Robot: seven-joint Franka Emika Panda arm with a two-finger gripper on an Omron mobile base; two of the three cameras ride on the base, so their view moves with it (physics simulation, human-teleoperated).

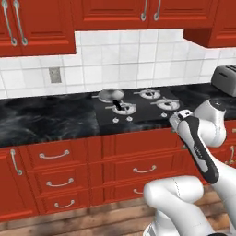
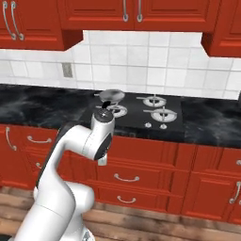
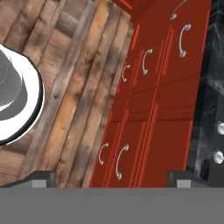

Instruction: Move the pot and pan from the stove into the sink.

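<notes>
The black marbled counter (image 1: 46, 117) runs across the middle of the left base view, red drawers (image 1: 55, 170) below it and plank floor (image 3: 65, 87) along the bottom — open room in front of the cabinets. The stove (image 1: 147, 110) sits centre-right in the counter, knobs at its front edge. The pan (image 1: 110, 95) rests on the stove's rear-left burner, black handle toward the front. In the hand view the gripper (image 3: 109, 177) stands spread wide at the bottom, grasping nothing, over floor and drawer fronts.
</notes>
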